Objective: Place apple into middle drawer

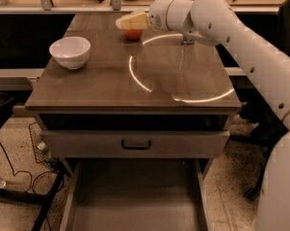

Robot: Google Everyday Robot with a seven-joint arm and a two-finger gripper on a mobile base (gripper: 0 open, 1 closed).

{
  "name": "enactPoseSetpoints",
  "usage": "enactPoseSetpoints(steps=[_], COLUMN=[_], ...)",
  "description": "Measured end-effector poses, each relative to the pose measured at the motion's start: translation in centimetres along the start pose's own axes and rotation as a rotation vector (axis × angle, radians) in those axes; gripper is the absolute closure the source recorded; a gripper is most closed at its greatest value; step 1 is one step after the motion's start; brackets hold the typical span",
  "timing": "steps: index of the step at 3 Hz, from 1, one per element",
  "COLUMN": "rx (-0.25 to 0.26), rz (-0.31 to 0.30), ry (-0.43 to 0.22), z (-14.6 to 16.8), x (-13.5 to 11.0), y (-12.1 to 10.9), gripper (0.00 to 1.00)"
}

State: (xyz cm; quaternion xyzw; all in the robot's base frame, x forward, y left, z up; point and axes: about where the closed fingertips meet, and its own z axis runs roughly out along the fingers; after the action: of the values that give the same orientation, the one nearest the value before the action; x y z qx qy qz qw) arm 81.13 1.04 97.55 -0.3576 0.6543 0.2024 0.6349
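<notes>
End effector: the pale yellowish two-finger end effector [131, 21] is at the far side of the bench, pointing toward the left of the view and held in the air in front of the apple. Honestly can't tell if it's open or closed from here.

Apple: the small round red-orange apple [133, 34] is on the bench top near the back edge, roughly mid-width. Only its lower half peeks out under the end effector. Looks like they don't touch. It rests on the wood, not lifted as far as I can see.

Arm: the chunky white robot arm [221, 25] comes in from the right, reaching across the back right corner of the bench.

Bench: the brown wooden bench [96, 88] has a bright curved ring of light [135, 78] on its surface, right of centre.

Bowl: a white round ceramic bowl [70, 52] stands upright on the left part of the bench, well apart from the apple.

Drawer front: a grey drawer front with a black handle [136, 144] is shut, just under the bench top.

Middle drawer: the wide grey-brown drawer box [135, 201] is pulled out below that, with a flat floor and low side walls, and no apple in it.

Floor: black cables [12, 174] trail on the speckled floor to the left.
</notes>
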Motion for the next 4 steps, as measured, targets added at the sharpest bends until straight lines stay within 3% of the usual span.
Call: enactPoseSetpoints(steps=[2,4], rx=[-0.016,-0.032], rz=[0.055,0.085], ry=[0.026,0.050], z=[4.3,6.9], x=[3.7,5.9], y=[-2.0,-3.0], gripper=[0.00,0.00])
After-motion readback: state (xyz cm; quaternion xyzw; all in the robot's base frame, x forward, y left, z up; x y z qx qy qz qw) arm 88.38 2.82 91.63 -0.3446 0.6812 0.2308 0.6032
